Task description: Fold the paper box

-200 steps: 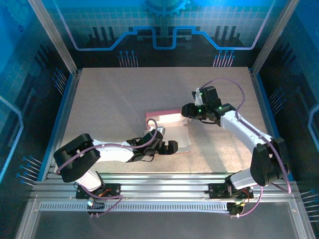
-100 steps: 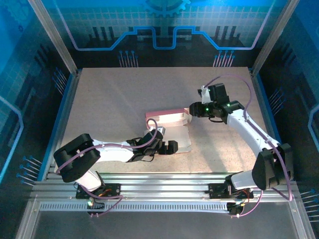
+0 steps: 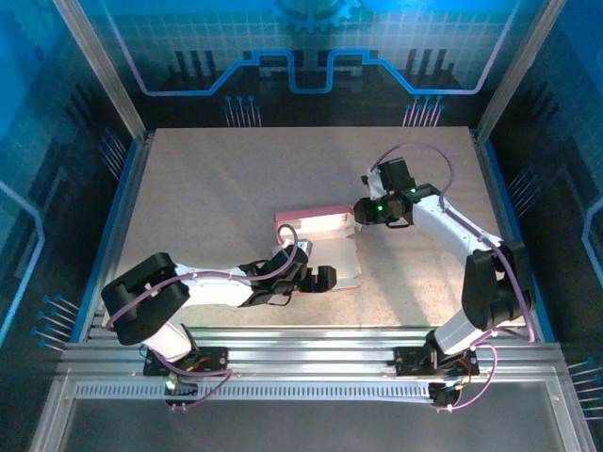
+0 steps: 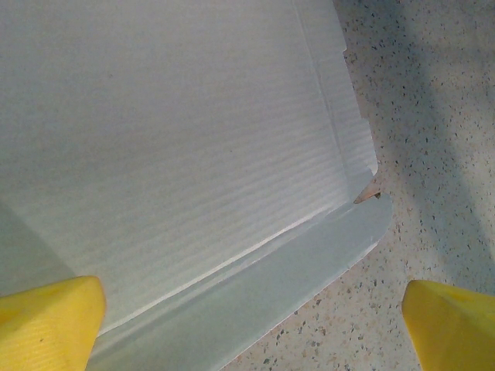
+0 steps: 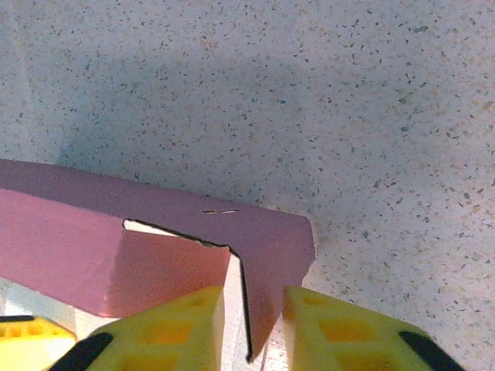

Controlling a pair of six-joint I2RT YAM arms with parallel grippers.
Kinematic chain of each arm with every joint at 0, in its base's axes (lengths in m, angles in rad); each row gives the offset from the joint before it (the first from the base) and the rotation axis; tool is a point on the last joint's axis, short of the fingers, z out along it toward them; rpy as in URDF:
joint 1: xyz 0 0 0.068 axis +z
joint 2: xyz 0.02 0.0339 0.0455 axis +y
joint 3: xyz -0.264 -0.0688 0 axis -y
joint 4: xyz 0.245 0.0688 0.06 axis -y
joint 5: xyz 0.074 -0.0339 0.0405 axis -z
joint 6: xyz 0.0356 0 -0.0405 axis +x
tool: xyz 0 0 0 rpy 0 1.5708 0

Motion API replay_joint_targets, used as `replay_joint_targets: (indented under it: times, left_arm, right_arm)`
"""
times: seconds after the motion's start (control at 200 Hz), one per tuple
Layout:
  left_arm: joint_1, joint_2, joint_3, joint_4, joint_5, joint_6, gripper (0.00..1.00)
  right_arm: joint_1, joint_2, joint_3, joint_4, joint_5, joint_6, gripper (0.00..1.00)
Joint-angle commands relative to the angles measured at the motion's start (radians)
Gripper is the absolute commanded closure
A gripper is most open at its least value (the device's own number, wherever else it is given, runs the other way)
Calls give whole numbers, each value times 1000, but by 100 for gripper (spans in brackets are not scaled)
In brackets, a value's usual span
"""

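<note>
the box (image 3: 330,250) lies in the middle of the bench (image 3: 207,188), the wide-open, empty left pincer (image 4: 247,328) low over its white floor, likely to steady it, while the right pincer (image 5: 254,328) straddles the far pink corner wall, nearly closed, its grip unclear, seemingly to fold it.

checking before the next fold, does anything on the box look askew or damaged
Yes: at the paper box corner in the right wrist view, the end flap stands apart from the pink wall, leaving a dark slit with whitish inside showing. The right gripper straddles that wall's edge. No clear tear.
</note>
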Motion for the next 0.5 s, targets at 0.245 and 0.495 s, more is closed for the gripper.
replay_joint_targets:
  times: [0.245,0.495]
  left_arm:
    - [-11,36,-14,-52,34,-20,1]
    - [-10,51,3,-66,38,-16,1]
  right_arm:
    - [62,10,43,-41,85,-52,94]
    - [95,-4,49,-88,98,-87,98]
